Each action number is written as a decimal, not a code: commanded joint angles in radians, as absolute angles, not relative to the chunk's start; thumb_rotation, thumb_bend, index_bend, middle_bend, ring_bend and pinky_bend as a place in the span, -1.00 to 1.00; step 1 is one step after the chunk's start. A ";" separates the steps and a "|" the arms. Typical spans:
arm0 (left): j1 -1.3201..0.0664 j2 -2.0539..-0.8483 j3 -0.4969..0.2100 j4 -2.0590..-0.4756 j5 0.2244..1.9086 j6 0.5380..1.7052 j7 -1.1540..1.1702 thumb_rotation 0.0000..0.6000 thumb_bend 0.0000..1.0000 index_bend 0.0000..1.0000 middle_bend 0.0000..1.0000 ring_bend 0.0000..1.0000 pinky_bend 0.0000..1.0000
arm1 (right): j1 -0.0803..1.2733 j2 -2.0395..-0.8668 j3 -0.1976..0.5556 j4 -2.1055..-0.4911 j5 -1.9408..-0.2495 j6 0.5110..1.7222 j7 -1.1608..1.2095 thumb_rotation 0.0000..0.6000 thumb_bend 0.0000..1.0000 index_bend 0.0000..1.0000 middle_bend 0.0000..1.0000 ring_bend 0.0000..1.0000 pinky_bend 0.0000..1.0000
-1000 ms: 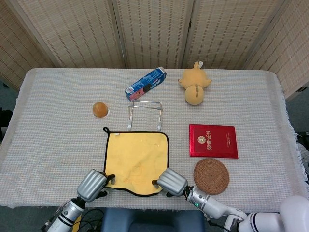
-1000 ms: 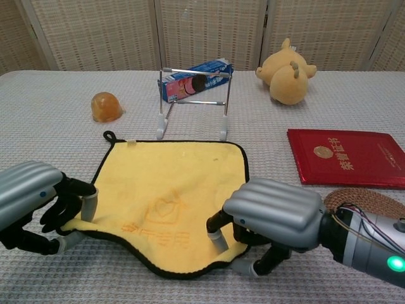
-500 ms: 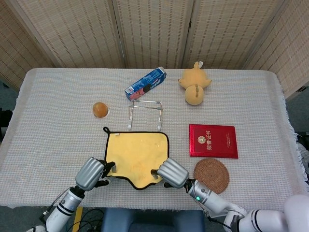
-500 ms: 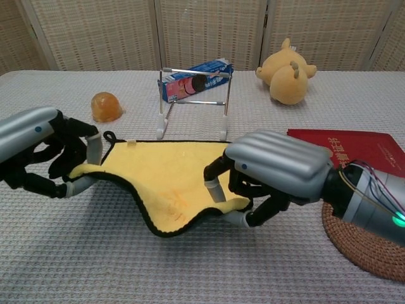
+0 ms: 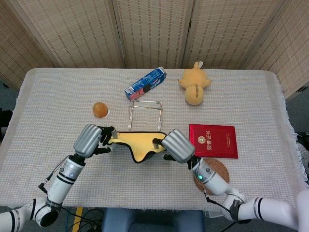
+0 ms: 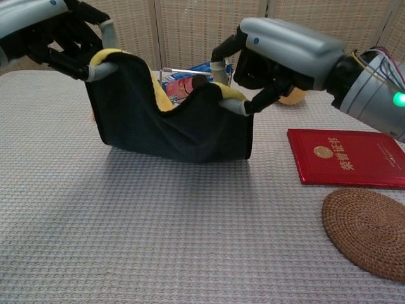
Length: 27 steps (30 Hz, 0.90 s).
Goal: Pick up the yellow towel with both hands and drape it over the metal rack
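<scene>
The yellow towel (image 5: 137, 142) hangs between both hands, sagging in the middle; its dark underside (image 6: 171, 123) faces the chest view. My left hand (image 5: 90, 140) (image 6: 54, 28) pinches the towel's left corner. My right hand (image 5: 176, 145) (image 6: 285, 54) pinches the right corner. The metal rack (image 5: 145, 113) stands just beyond the towel; in the chest view only its top bar (image 6: 183, 71) shows above the cloth.
A blue carton (image 5: 146, 83) lies behind the rack, an orange object (image 5: 100, 109) to its left, a yellow plush toy (image 5: 194, 87) to its right. A red booklet (image 5: 213, 140) and a round woven coaster (image 6: 369, 231) lie at the right.
Both hands have risen and moved forward toward the rack, lifting the towel's near part off the table. It now hangs between them with its dark side showing.
</scene>
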<state>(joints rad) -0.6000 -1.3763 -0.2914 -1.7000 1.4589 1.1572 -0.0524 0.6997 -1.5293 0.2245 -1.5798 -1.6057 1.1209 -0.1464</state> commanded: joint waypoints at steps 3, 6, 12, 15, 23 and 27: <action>-0.681 -1.328 -0.393 -1.717 1.315 1.076 -0.010 1.00 -0.14 0.37 0.77 0.59 0.98 | 0.732 -1.492 0.298 -1.599 -1.542 1.119 -0.169 1.00 -0.17 0.33 1.00 1.00 1.00; -0.723 -1.317 -0.428 -1.701 1.233 1.030 0.027 1.00 -0.14 0.36 0.77 0.59 0.98 | 0.748 -1.482 0.334 -1.598 -1.499 1.113 -0.169 1.00 -0.17 0.33 1.00 1.00 1.00; -0.809 -1.329 -0.481 -1.635 1.077 0.980 0.110 1.00 -0.14 0.36 0.77 0.58 0.98 | 0.793 -1.489 0.388 -1.565 -1.421 1.092 -0.190 1.00 -0.17 0.33 1.00 1.00 1.00; -0.852 -1.330 -0.491 -1.600 1.015 0.950 0.150 1.00 -0.14 0.36 0.77 0.58 0.98 | 0.817 -1.498 0.409 -1.540 -1.378 1.074 -0.197 1.00 -0.17 0.33 1.00 1.00 1.00; -0.964 -1.383 -0.492 -1.461 0.865 0.908 0.252 1.00 -0.14 0.36 0.77 0.58 0.98 | 0.883 -1.537 0.442 -1.437 -1.285 1.045 -0.244 1.00 -0.17 0.33 1.00 1.00 1.00; -1.012 -1.423 -0.492 -1.383 0.816 0.906 0.282 1.00 -0.14 0.36 0.77 0.58 0.98 | 0.919 -1.559 0.451 -1.375 -1.255 1.028 -0.255 1.00 -0.17 0.33 1.00 1.00 1.00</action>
